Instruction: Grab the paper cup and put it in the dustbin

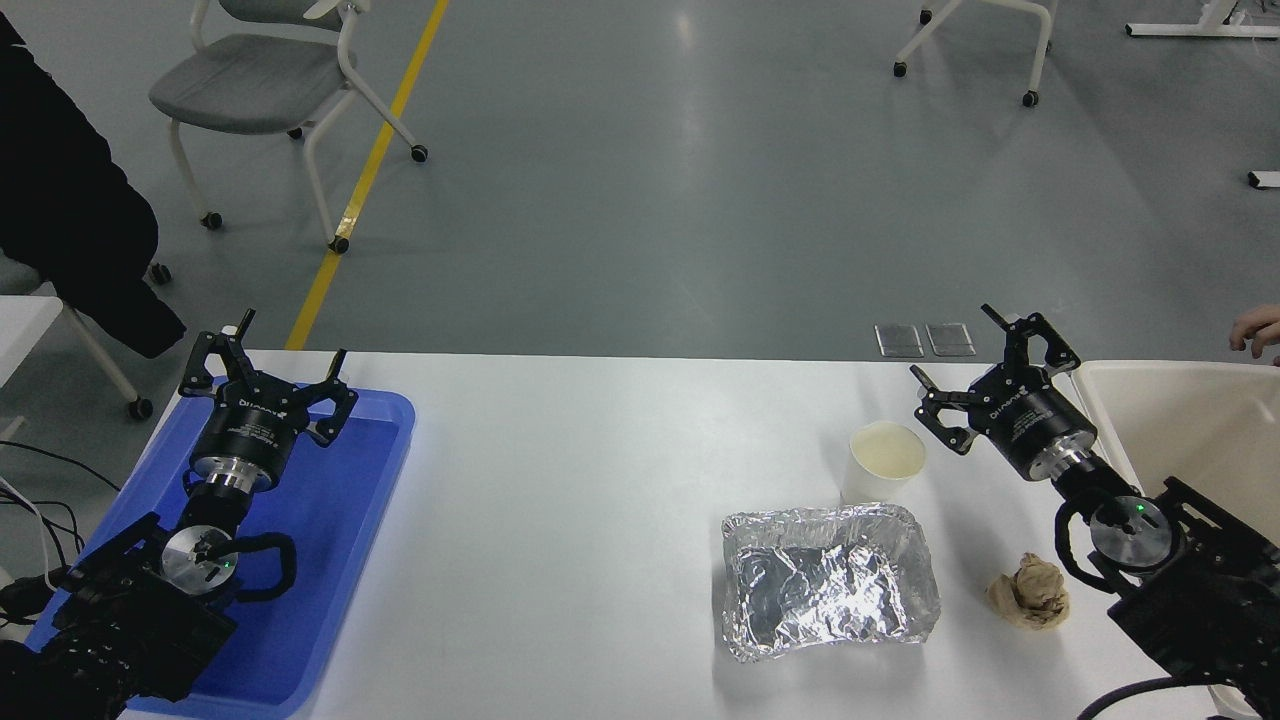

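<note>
Head view: right gripper [958, 352] hovering with jaws spread wide, nothing between them. Paper cup [884, 462] upright, just below and left of the jaws, near but not touching, mouth open upward. Foil tray [830, 583] immediately nearer the camera than the cup, rim almost against the cup base. Brown paper wad [1030, 592] further out, beside the arm. Dustbin [1180, 425] right behind the gripper body, at table edge. Left gripper [268, 365] parked over blue tray [330, 560], jaws also spread.

Risks, as judged: thin wall, so crushing under a hard squeeze; tipping if one finger arrives first; snagging the foil on descent; clipping the dustbin rim during carry. Person's hand [1258, 330] near the far dustbin edge, possible contact.
</note>
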